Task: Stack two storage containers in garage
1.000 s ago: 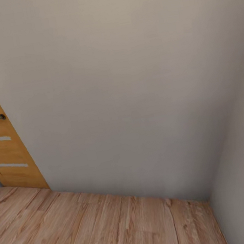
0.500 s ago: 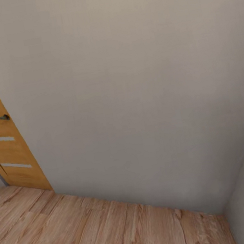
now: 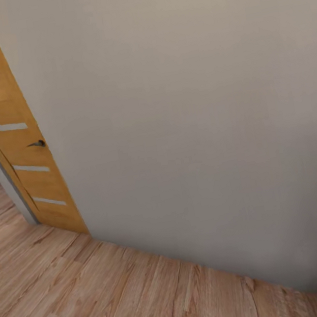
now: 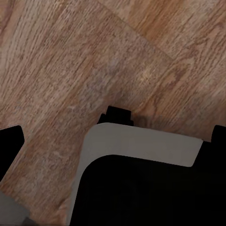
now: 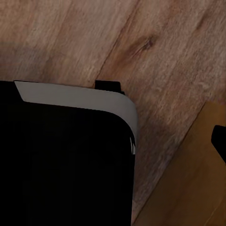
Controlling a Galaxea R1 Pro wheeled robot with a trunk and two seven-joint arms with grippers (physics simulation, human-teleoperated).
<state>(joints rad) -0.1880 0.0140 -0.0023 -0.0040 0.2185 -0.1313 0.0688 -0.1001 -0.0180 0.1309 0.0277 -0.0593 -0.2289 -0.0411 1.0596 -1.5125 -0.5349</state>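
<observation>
Head view: orange wooden door with glass slits (image 3: 19, 145) beside plain grey wall (image 3: 182, 113); turning risks clipping it. Beneath both wrists, light wood plank floor (image 4: 70, 61); grippers' opening cannot be told.

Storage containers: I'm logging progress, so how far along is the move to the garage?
Nothing looks done yet. The head view faces a plain pale grey wall beside an orange wooden door with glass slits, over light wood plank floor, so the robot appears to be in transit. Both wrist views look down at the robot's own dark base over planks. Fetching, carrying and stacking both containers apparently remain.
</observation>
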